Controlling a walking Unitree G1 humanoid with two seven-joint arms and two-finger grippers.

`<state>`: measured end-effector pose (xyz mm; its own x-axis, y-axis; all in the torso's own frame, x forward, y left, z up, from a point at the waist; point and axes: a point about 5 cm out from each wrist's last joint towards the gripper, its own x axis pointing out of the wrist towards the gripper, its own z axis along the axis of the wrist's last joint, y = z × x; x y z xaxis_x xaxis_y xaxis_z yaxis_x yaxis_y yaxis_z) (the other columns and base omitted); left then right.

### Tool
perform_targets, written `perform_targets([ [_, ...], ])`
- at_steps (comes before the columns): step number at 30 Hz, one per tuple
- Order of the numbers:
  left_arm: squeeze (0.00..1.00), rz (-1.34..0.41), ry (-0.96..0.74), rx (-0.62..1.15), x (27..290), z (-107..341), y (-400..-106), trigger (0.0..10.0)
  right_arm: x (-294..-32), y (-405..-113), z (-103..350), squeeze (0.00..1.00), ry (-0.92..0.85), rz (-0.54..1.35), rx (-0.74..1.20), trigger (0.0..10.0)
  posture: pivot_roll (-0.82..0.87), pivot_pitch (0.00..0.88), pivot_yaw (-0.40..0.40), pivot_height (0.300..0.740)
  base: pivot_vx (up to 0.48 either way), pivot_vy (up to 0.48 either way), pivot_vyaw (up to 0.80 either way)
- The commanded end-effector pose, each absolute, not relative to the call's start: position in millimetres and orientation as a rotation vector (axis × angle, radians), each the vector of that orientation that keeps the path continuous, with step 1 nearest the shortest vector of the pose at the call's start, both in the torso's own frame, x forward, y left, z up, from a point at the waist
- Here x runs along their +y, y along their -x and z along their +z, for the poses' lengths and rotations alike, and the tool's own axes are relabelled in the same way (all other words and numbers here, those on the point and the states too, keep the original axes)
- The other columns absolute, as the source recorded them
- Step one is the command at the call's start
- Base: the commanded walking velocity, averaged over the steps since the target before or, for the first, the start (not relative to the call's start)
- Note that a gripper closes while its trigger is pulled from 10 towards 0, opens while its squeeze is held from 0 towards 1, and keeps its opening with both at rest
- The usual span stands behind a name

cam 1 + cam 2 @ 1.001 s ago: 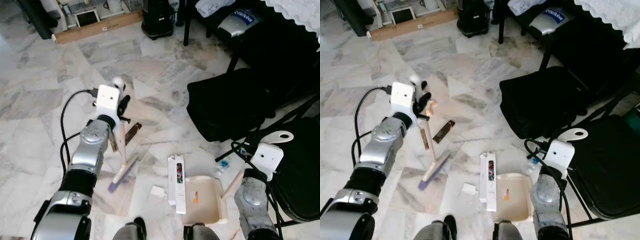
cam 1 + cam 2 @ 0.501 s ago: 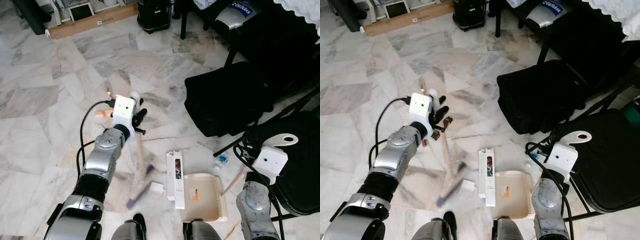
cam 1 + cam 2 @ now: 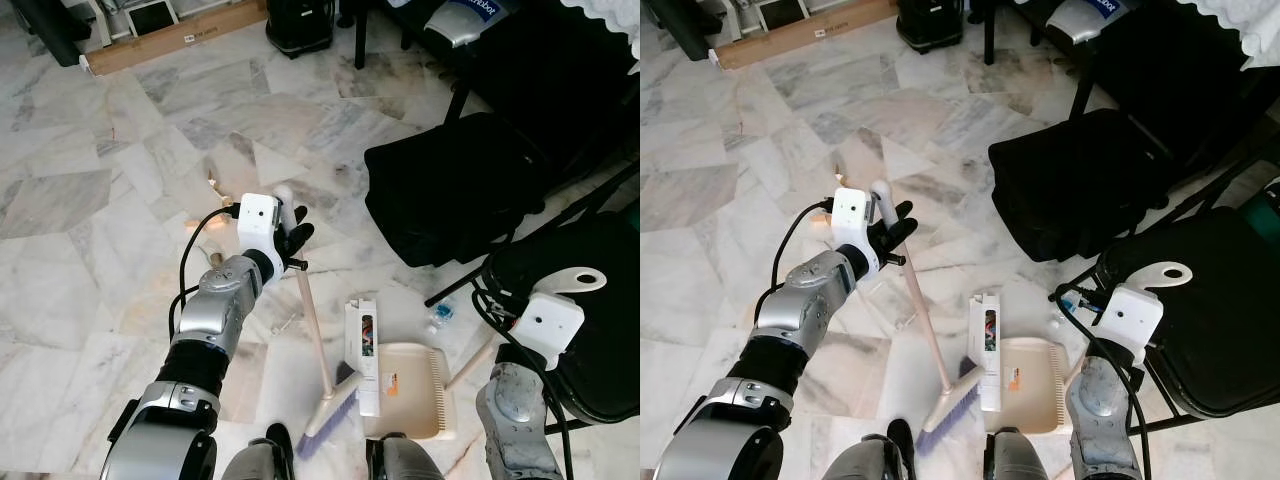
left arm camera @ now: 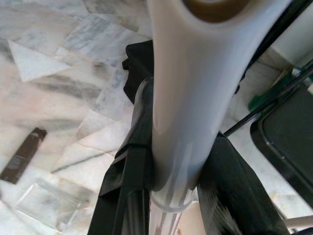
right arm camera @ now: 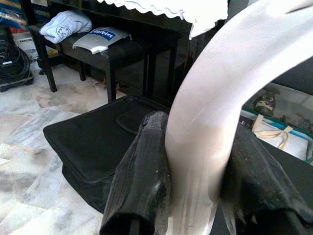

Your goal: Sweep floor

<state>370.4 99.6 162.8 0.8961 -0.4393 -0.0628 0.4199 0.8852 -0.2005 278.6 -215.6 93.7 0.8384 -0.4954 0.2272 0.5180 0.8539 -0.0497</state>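
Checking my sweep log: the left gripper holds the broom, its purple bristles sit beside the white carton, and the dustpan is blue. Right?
Not quite. The dustpan is cream, not blue, as the left eye view shows. The rest stands: the left gripper holds the broom, its purple bristles beside the white carton.

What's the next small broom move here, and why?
Probably a short push rightward: the left gripper holds the broom, whose bristles sit beside the white box at the dustpan, which the right gripper holds.
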Motion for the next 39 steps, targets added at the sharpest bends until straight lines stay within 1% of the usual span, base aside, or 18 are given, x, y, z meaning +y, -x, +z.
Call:
perform_targets([
  [1, 0.0, -0.489, 0.276, 0.114, 95.1, 163.9, -369.8, 10.0, -216.0, -275.6, 83.7, 0.0, 0.114, -0.535, -0.158, 10.0, -0.08, 0.31, 0.077, 0.74, 0.0, 0.0, 0.0],
  [8, 0.0, -0.519, 0.364, 0.097, 94.3, 174.7, -372.3, 10.0, -216.0, -282.6, 86.5, 0.0, 0.107, -0.525, -0.162, 10.0, -0.07, 0.277, 0.076, 0.74, 0.0, 0.0, 0.0],
  [13, 0.0, -0.53, 0.346, 0.077, 97.0, 182.6, -374.6, 10.0, -216.1, -291.5, 88.1, 0.0, 0.102, -0.518, -0.163, 10.0, -0.06, 0.241, 0.074, 0.74, 0.0, 0.0, 0.0],
  [18, 0.0, -0.525, 0.319, 0.044, 107.5, 192.8, -375.2, 10.0, -214.7, -296.0, 88.8, 0.0, 0.097, -0.513, -0.164, 10.0, -0.05, 0.217, 0.076, 0.74, 0.0, 0.0, 0.0],
  [20, 0.0, -0.527, 0.298, 0.0, 115.7, 206.1, -375.4, 10.0, -214.6, -298.0, 87.5, 0.0, 0.095, -0.511, -0.161, 10.0, -0.03, 0.204, 0.076, 0.74, 0.0, 0.0, 0.0],
  [23, 0.0, -0.522, 0.291, -0.032, 120.8, 215.6, -375.7, 10.0, -214.6, -299.1, 86.3, 0.0, 0.093, -0.51, -0.159, 10.0, -0.03, 0.198, 0.076, 0.74, 0.0, 0.0, 0.0],
  [25, 0.0, -0.514, 0.321, -0.119, 129.0, 238.0, -374.1, 10.0, -213.7, -300.3, 85.0, 0.0, 0.091, -0.506, -0.155, 10.0, -0.02, 0.187, 0.074, 0.74, 0.0, 0.0, 0.0],
  [29, 0.0, -0.535, 0.34, -0.203, 133.0, 261.0, -370.4, 10.0, -212.5, -303.3, 84.8, 0.0, 0.09, -0.499, -0.151, 10.0, -0.01, 0.17, 0.073, 0.74, 0.0, 0.0, 0.0],
  [33, 0.0, -0.494, 0.286, -0.266, 139.0, 269.6, -368.8, 10.0, -212.4, -306.3, 85.9, 0.0, 0.088, -0.496, -0.158, 10.0, -0.01, 0.159, 0.07, 0.74, 0.0, 0.0, 0.0],
  [36, 0.0, -0.465, 0.276, -0.259, 140.9, 265.3, -370.0, 10.0, -212.2, -307.2, 86.6, 0.0, 0.088, -0.494, -0.161, 10.0, -0.01, 0.157, 0.07, 0.74, 0.0, 0.0, 0.0],
  [37, 0.0, -0.438, 0.223, -0.245, 140.6, 257.7, -370.2, 10.0, -212.6, -307.7, 87.0, 0.0, 0.088, -0.493, -0.165, 10.0, -0.01, 0.156, 0.068, 0.74, 0.0, 0.0, 0.0],
  [39, 0.0, -0.419, 0.178, -0.236, 140.2, 252.2, -369.5, 10.0, -212.9, -307.8, 87.1, 0.0, 0.088, -0.493, -0.168, 10.0, -0.01, 0.156, 0.066, 0.74, 0.0, 0.0, 0.0],
])
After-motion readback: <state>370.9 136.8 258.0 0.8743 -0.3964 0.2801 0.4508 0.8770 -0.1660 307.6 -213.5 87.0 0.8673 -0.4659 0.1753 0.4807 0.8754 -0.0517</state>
